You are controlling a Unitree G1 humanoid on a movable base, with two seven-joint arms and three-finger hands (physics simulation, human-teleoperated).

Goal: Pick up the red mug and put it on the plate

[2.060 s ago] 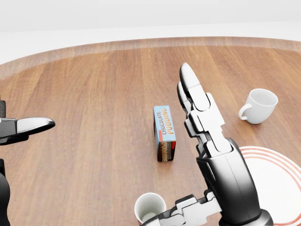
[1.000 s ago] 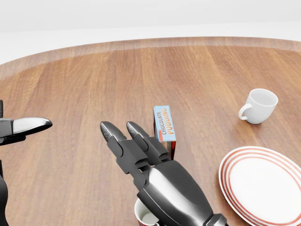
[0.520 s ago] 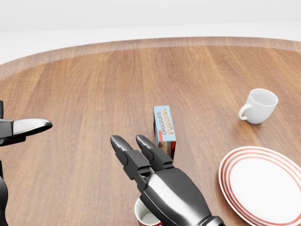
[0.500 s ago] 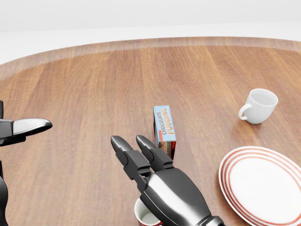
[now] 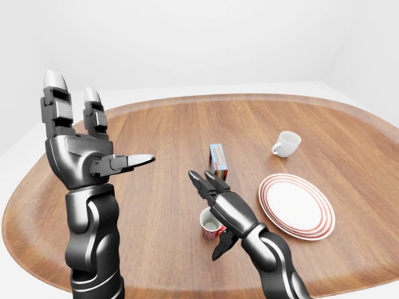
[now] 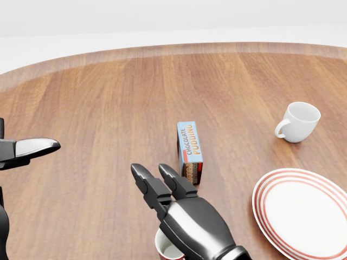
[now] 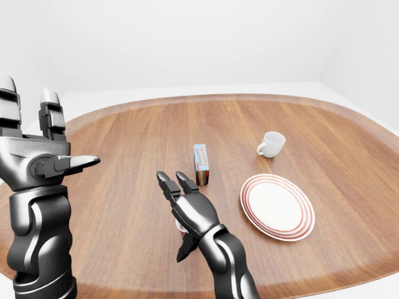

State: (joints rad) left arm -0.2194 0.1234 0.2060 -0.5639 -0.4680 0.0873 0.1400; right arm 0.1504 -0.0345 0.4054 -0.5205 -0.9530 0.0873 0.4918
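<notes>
One red mug [image 5: 211, 225] stands upright on the table [image 5: 156, 143], directly under the right robot hand [image 5: 225, 208], whose fingers are spread apart above the rim without gripping. One plate [image 5: 297, 205] with red rings lies to the right of that hand, apart from the mug, with bare wood between them. One pudding box [image 6: 190, 153] stands just beyond the fingertips, and one white mug [image 6: 297, 122] sits farther off to the right. The left robot hand [image 5: 81, 149] is raised, fingers apart, well left of everything. The table's near edge curves below the mug.
</notes>
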